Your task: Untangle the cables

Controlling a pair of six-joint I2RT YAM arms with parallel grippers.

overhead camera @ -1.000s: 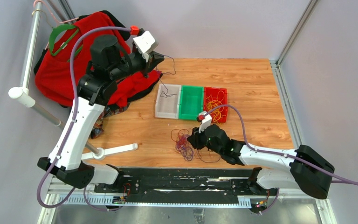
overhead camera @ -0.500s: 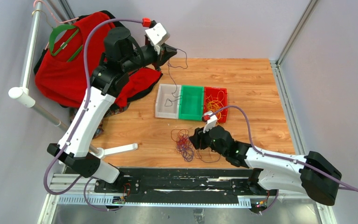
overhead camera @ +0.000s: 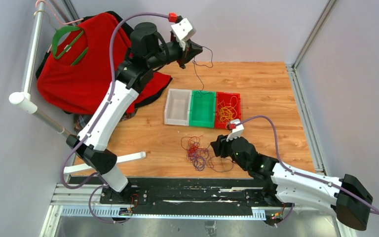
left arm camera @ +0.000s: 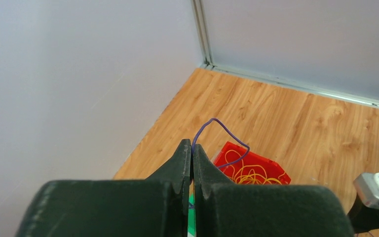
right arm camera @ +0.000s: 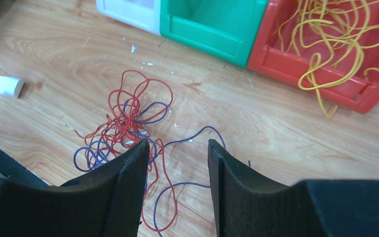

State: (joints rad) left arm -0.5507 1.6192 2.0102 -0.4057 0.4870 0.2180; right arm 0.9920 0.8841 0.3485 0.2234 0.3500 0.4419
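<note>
My left gripper [overhead camera: 195,52] is raised at the back of the table and shut on a thin purple cable [overhead camera: 196,74]. The cable hangs down to the green bin [overhead camera: 202,125]. In the left wrist view the jaws [left arm camera: 192,148] are pressed together on this cable [left arm camera: 222,126], which loops out above them. A tangle of red and purple cables [overhead camera: 195,150] lies on the wood in front of the bins. My right gripper [overhead camera: 216,148] is open and empty at the tangle's right edge. In the right wrist view it [right arm camera: 177,143] straddles loose purple and red loops of the tangle [right arm camera: 128,118].
White bin [overhead camera: 176,123], green bin and red bin [overhead camera: 228,94] stand in a row; yellow cables [overhead camera: 227,112] fill the red one [right arm camera: 316,74]. A red garment [overhead camera: 79,74] hangs on a rack at back left. A white tube [overhead camera: 128,159] lies front left.
My left arm has swung right with the purple cable, whose hanging end moved from the white bin to the green bin. My right gripper shifted slightly right, still open.
</note>
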